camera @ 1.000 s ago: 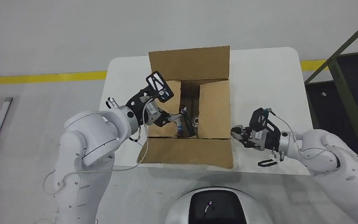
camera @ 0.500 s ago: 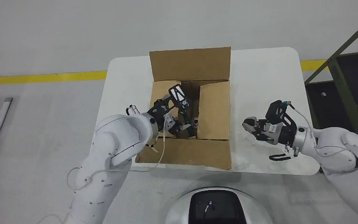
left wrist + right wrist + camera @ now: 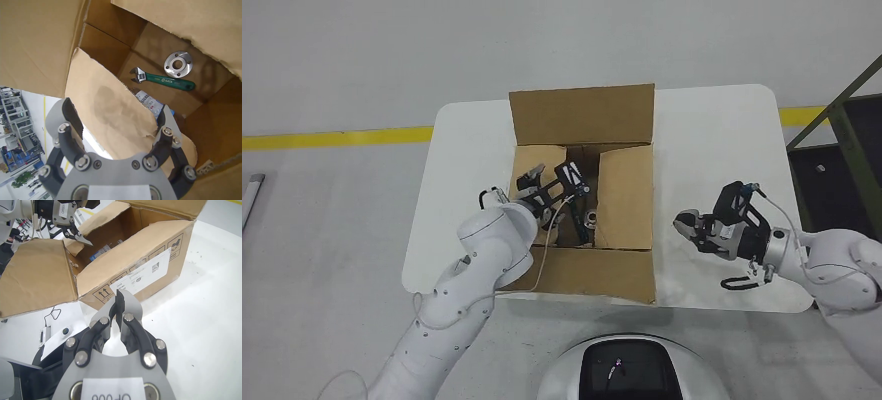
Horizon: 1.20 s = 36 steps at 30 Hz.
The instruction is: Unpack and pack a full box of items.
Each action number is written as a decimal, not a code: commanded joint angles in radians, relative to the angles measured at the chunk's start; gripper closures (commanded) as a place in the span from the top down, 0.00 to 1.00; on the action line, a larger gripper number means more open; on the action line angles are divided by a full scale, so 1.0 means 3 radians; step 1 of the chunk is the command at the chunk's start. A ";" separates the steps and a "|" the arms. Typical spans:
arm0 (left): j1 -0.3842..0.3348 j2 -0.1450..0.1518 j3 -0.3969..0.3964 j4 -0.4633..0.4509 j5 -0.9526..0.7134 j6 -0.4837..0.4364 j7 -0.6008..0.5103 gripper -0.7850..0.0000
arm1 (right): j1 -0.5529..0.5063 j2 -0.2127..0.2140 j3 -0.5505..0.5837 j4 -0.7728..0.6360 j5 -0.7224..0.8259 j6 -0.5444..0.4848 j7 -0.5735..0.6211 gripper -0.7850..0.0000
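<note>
An open cardboard box (image 3: 582,115) stands in the middle of the white table (image 3: 712,130). My left gripper (image 3: 574,195) hangs over its opening, open, with a torn inner flap (image 3: 113,111) between its fingers (image 3: 70,113) and nothing held. On the box floor lie a green-handled wrench (image 3: 162,80), a round metal flange (image 3: 178,64) and a clear plastic bottle (image 3: 149,102) partly hidden by the flap. My right gripper (image 3: 684,222) is shut and empty just above the table, a little to the right of the box's labelled side (image 3: 143,275).
The box's side flaps are folded in; the front one (image 3: 582,272) lies toward the near table edge. Bare tabletop (image 3: 722,150) stretches right of the box. A dark metal frame (image 3: 842,130) stands beyond the right edge, and a yellow line (image 3: 332,137) marks the floor.
My left arm has come lower over the box's opening, and its gripper now points down inside. The right gripper has drawn back to the right, away from the box.
</note>
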 commanded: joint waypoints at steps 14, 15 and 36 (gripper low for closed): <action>0.0123 -0.0005 -0.0201 -0.0248 -0.0011 0.0035 -0.0038 0.00 | 0.0451 -0.0047 -0.0244 -0.0025 0.0120 -0.0012 -0.0045 0.00; 0.0127 -0.0005 -0.0216 -0.0264 -0.0019 0.0032 -0.0048 0.00 | 0.0509 -0.0059 -0.0315 0.0008 0.0125 -0.0014 -0.0032 0.00; 0.0108 0.0048 -0.0862 -0.0592 -0.0019 0.0038 -0.0191 1.00 | 0.1163 -0.0196 -0.0959 0.0537 0.0117 0.0024 0.0259 0.00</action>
